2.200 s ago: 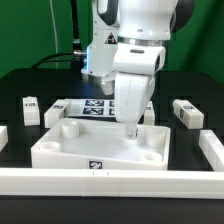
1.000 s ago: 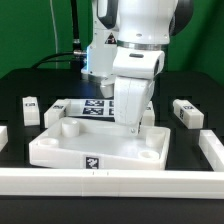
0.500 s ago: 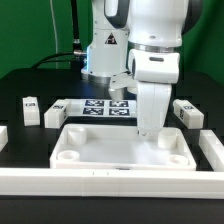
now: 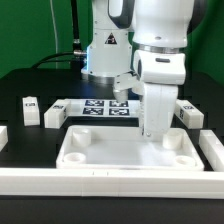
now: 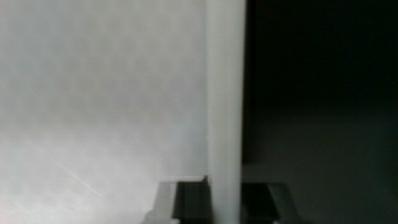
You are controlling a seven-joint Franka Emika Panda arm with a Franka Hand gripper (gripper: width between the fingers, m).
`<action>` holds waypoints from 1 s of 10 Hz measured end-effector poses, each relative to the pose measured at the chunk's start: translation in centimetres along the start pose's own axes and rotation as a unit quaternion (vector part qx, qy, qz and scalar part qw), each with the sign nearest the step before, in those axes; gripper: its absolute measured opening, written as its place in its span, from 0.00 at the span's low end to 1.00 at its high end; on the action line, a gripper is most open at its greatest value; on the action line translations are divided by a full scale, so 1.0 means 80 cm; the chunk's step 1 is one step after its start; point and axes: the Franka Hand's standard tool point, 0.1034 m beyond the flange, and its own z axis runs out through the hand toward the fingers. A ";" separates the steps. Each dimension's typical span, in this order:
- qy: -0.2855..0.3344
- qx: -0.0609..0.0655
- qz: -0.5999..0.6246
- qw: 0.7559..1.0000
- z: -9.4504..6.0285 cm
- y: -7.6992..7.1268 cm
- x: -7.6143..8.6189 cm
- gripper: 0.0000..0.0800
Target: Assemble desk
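Arm [image 4: 160, 45]: I see it stand over the far right part of the tray as the exterior view shows it, wrist pointing straight down.
Tabletop [image 4: 120, 152]: it lies directly beneath the gripper, open side up, with most of its area to the exterior view's left of the fingers. Half a second ago it sat slightly further left. Two seconds ago it lay well left and skewed, with a tag showing on its near wall.
Front rail [image 4: 110, 186]: it runs in front of the gripper, just beyond the tabletop's near wall.
Marker board [image 4: 95, 107]: it lies behind the gripper and to the exterior view's left.
Gripper [image 4: 152, 134]: it is clenched on the tabletop's far wall. In the wrist view I read the thin white wall [image 5: 222, 120] standing between the two dark fingers [image 5: 185, 203]. It has travelled rightwards together with the tray.
Right leg [image 4: 188, 112]: it sits behind the gripper, near it, on the exterior view's right.
Left legs [image 4: 30, 108]: two blocks lie well apart from the gripper, on the exterior view's left.
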 end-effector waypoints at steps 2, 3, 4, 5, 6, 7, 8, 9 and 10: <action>-0.004 0.014 -0.005 1.000 -0.002 0.001 0.012 0.07; -0.004 0.018 -0.005 1.000 -0.002 0.001 0.017 0.07; -0.005 0.021 -0.003 1.000 -0.003 0.000 0.021 0.07; -0.005 0.022 -0.003 1.000 -0.003 0.000 0.021 0.07; -0.005 0.022 -0.002 1.000 -0.003 0.000 0.020 0.07; -0.005 0.022 -0.002 1.000 -0.003 0.000 0.020 0.31; -0.005 0.022 -0.002 1.000 -0.003 0.000 0.020 0.31; -0.006 0.021 0.000 1.000 -0.004 0.000 0.020 0.57; -0.006 0.019 0.003 1.000 -0.008 -0.001 0.020 0.74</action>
